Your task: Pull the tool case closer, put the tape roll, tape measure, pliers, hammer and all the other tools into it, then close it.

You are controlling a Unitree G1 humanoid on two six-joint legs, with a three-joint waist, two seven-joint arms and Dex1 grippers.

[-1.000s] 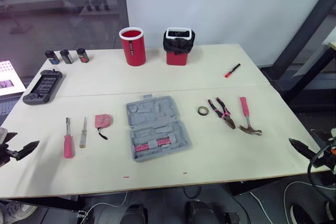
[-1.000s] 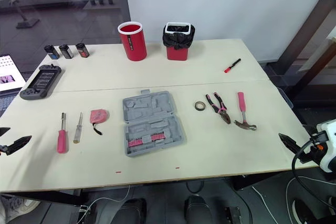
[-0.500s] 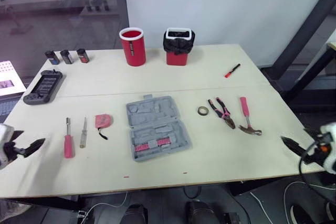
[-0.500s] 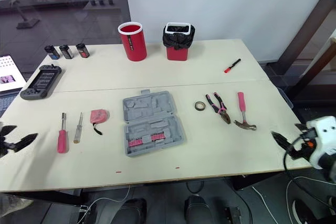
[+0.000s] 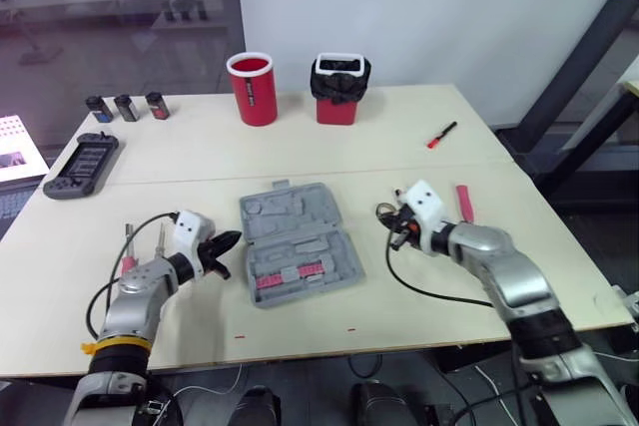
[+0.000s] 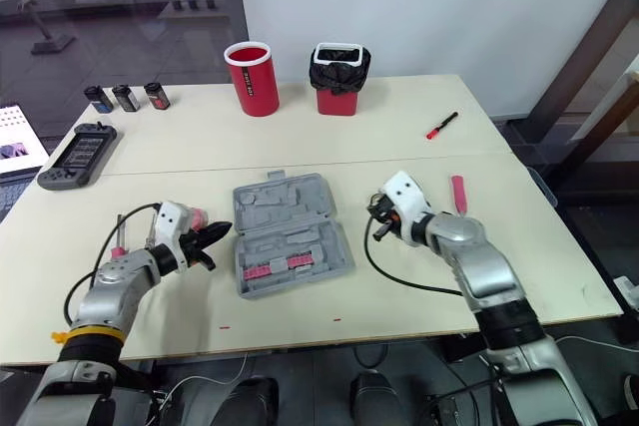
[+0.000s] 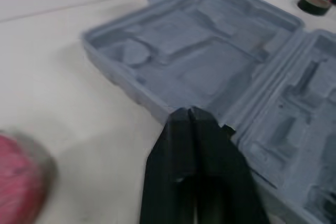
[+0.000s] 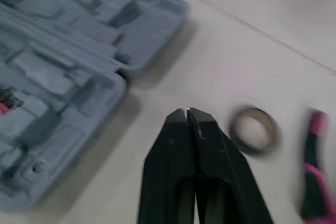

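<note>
- While both arms reached in over the table (image 5: 329,147), the tool case (image 5: 298,242) lay open and flat at mid-table, one half far and one near. By my reading you were on the first step, the pull, with none of the loose tools packed yet.
- Your left gripper (image 7: 189,111) sat at the case's left rim, about where the two halves meet. Its fingers (image 7: 210,145) were pressed together, tips touching the plastic or just shy of it; I couldn't tell which.
- Your right gripper (image 8: 187,112) was right of the case, fingers likewise pressed together on nothing. The tape roll (image 8: 254,129) lay just beside the tips, and the pliers (image 8: 315,182) lay farther right.
- Over on the right lay the hammer (image 5: 463,202), partly hidden by that arm, and the red tape measure (image 7: 21,182) sat near the left gripper, away from the case.
- Next, I judged, you needed a real hold on the case: spread the left fingers over that rim and bring the right gripper in to the opposite edge. Then draw evenly toward the near edge so the case didn't swing.
</note>
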